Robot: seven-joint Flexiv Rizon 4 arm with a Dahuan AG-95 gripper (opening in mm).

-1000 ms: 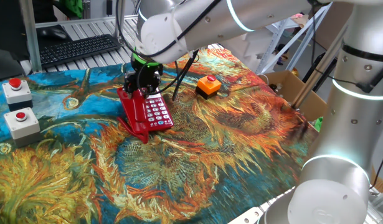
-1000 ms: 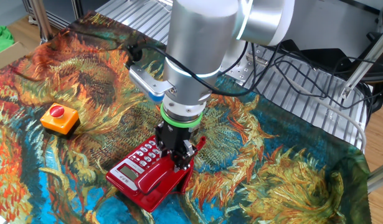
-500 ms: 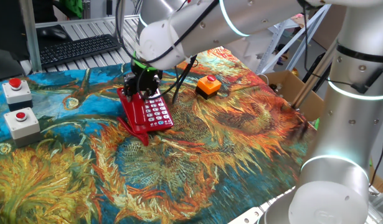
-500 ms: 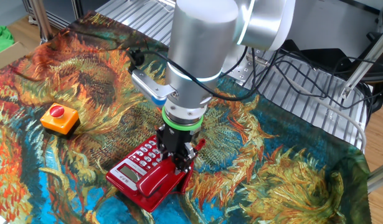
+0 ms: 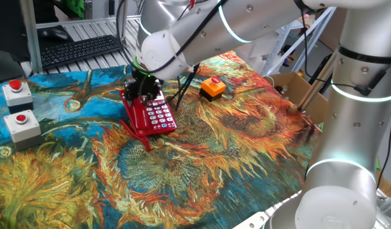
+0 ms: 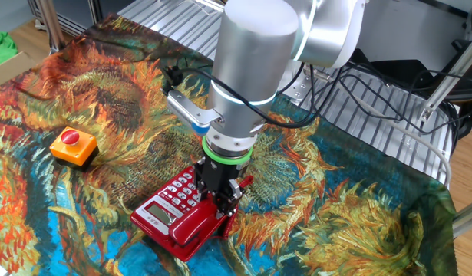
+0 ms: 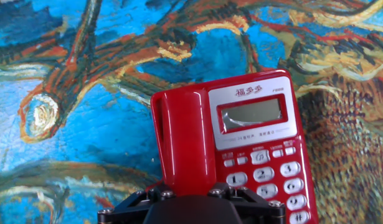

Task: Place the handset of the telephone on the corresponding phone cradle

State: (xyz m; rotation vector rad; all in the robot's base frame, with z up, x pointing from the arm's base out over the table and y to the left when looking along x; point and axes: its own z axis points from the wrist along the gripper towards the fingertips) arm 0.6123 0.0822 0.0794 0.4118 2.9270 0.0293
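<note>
Right, my hand (image 6: 219,201) is down low over the telephone (image 6: 178,217), pointing almost straight at the bench (image 6: 358,230), and the fingers are partly closed around the handset (image 7: 182,140), holding it around the middle. From the hand view the handset runs lengthwise along the keypad-free side of the phone, lined up with the phone cradle (image 7: 159,134), its far end up beside the display (image 7: 251,114). I'm gripping across the narrow width so the bar stays parallel to the channel; that way it should drop in without twisting. Whether it's fully seated or a touch above the recess, I can't tell; the black hand body blocks the near end in the hand view.

Keys (image 7: 269,177) sit clear to one side, so nothing there gets pressed. In one fixed view the phone (image 5: 149,114) lies flat on the painted cloth (image 5: 233,146), with a red cord trailing off its lower corner. An orange button box (image 5: 213,88) sits well apart, as do two grey boxes (image 5: 20,121) off near the edge. My guess: this is the final lowering, and the release needs the handset settled flat first.
</note>
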